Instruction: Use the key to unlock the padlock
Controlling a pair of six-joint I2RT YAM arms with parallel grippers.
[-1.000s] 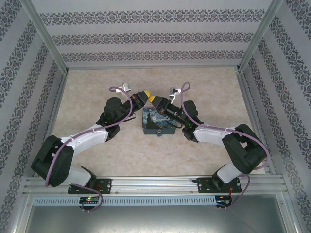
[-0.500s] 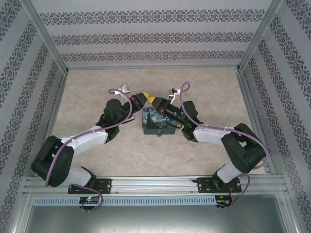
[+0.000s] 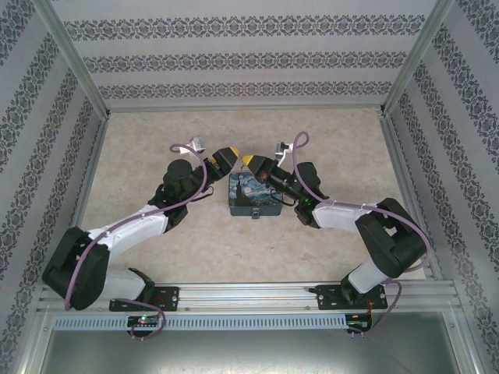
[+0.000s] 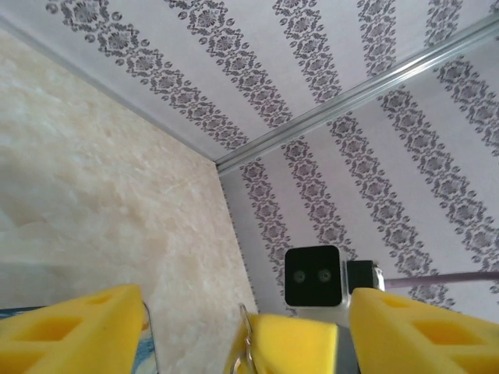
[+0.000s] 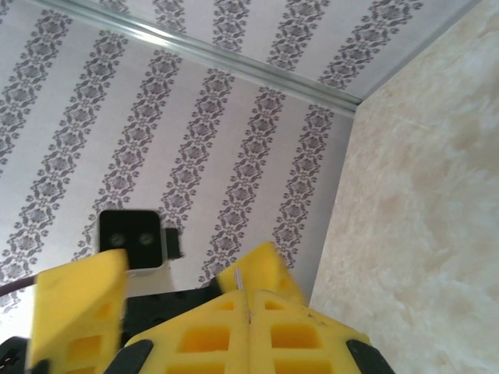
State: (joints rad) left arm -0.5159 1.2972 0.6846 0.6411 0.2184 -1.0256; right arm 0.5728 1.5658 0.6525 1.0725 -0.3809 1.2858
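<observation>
The left gripper (image 3: 228,156) is wide, its fingers (image 4: 70,331) straddling the right gripper (image 3: 250,161) above the box (image 3: 249,196) at mid-bench (image 3: 327,140). The right jaws pinch a metal sliver (image 5: 249,313). Whether the fitting (image 3: 255,216) at the box's near edge is the padlock cannot be told.

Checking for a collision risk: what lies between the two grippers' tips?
In the top view a narrow gap, pale table showing through it, separates the left gripper from the right gripper.
</observation>
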